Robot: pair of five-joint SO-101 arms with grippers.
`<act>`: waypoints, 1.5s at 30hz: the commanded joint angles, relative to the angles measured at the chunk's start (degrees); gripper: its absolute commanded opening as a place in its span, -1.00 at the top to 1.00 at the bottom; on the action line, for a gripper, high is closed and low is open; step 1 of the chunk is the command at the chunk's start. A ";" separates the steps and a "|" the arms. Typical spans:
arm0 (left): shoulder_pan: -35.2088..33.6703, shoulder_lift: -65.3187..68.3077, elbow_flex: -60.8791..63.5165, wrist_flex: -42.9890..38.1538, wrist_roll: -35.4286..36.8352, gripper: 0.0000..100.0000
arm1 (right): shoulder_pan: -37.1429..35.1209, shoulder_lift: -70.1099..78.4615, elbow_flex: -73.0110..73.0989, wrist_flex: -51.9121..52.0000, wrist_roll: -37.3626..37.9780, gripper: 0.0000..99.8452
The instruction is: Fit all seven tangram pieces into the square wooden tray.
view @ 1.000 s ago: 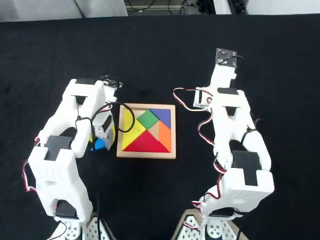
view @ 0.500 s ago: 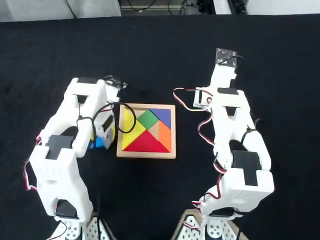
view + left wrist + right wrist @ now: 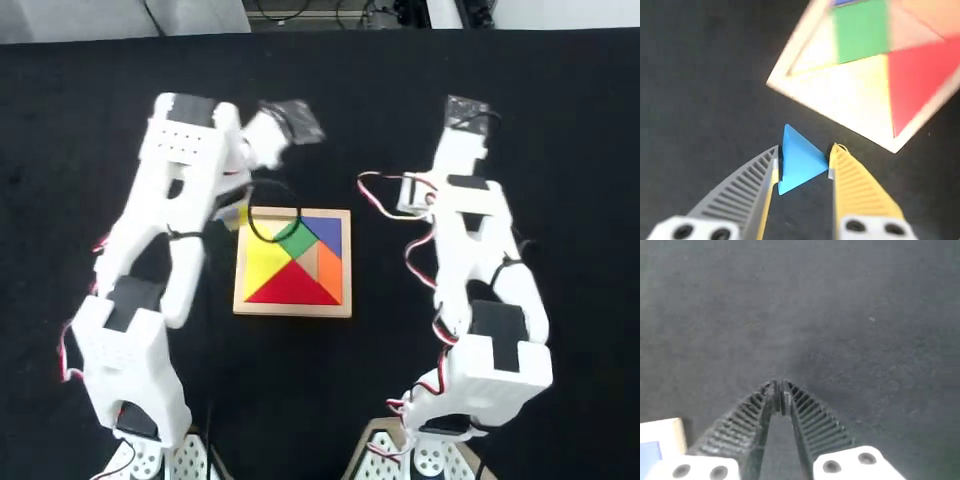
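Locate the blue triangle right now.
Left wrist view: the blue triangle is gripped in the left hand, over the black cloth just outside a corner of the tray.

Left arm [image 3: 175, 190] arches high on the left, left gripper [image 3: 802, 167] pinching the blue triangle [image 3: 799, 162] between both fingers. Right arm [image 3: 468, 230] stretches toward the far side, right gripper [image 3: 779, 391] closed tight, tips touching.
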 commanded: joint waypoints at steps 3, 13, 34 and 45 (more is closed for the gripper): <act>5.49 2.99 -3.47 -6.33 -11.96 0.72 | 6.33 -0.75 -3.21 0.09 -5.71 0.98; 7.08 11.43 -3.65 -16.44 -15.30 0.72 | 6.77 -0.31 -3.74 -1.23 -5.89 0.98; 8.84 15.74 -5.41 -15.82 -14.42 0.72 | 5.89 -0.75 -3.91 -1.23 -5.63 0.98; 9.54 15.74 -3.91 -16.44 -14.51 0.72 | 5.89 -0.48 -3.91 -1.23 -5.54 0.98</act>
